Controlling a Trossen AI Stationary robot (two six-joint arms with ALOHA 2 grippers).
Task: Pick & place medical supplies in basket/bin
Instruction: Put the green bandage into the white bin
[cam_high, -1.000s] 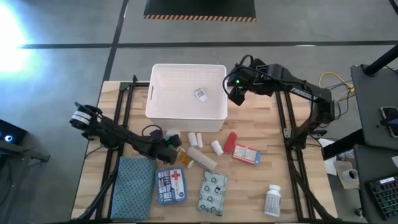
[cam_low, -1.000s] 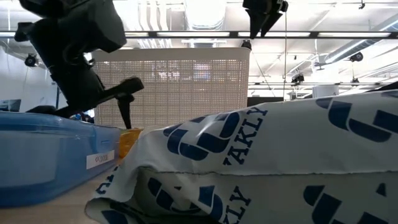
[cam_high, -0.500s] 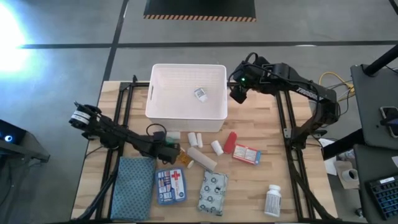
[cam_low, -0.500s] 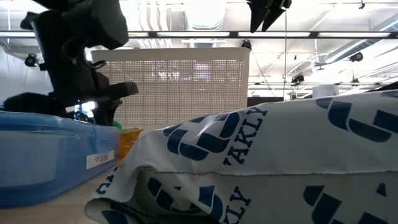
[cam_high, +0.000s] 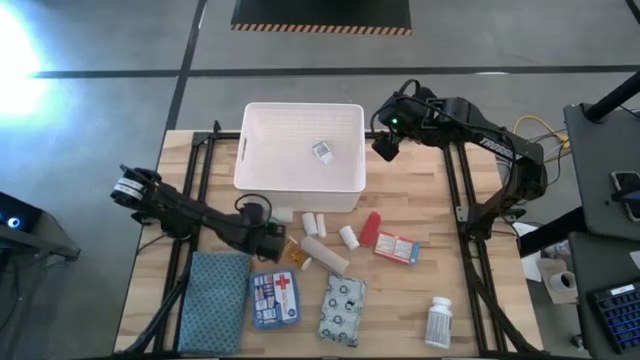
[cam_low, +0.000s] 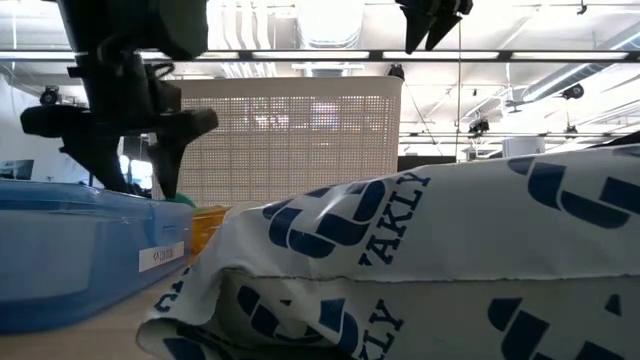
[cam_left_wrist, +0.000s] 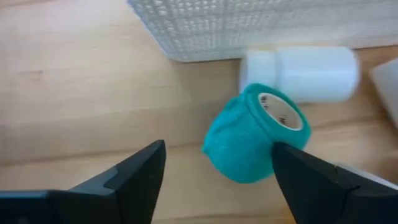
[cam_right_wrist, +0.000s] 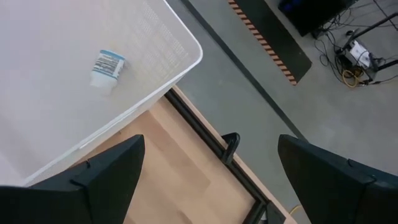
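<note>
My left gripper (cam_left_wrist: 217, 186) is open and low over the table, just in front of the white bin's (cam_high: 300, 140) near wall. A teal bandage roll (cam_left_wrist: 252, 137) lies on its side between the fingers, close to one of them, and a white bottle (cam_left_wrist: 305, 73) lies behind it. More supplies lie near: white rolls (cam_high: 314, 222), a red tube (cam_high: 370, 228), a red-white box (cam_high: 396, 247), an orange vial (cam_high: 300, 256), a first-aid pouch (cam_high: 274, 297), a patterned packet (cam_high: 341, 308). My right gripper (cam_high: 383, 148) hangs open above the bin's right far corner. One small white bottle (cam_right_wrist: 107, 66) lies in the bin.
A blue-grey folded cloth (cam_high: 213, 300) lies at the table's near left. Another white bottle (cam_high: 438, 322) lies at the near right. In the low view the packet (cam_low: 420, 260) and pouch (cam_low: 80, 250) fill the foreground. Bare wood shows right of the bin.
My left gripper has turned and tipped until its fingers point down, and has risen a little, over the teal roll. My right gripper has barely moved. No supply has moved.
</note>
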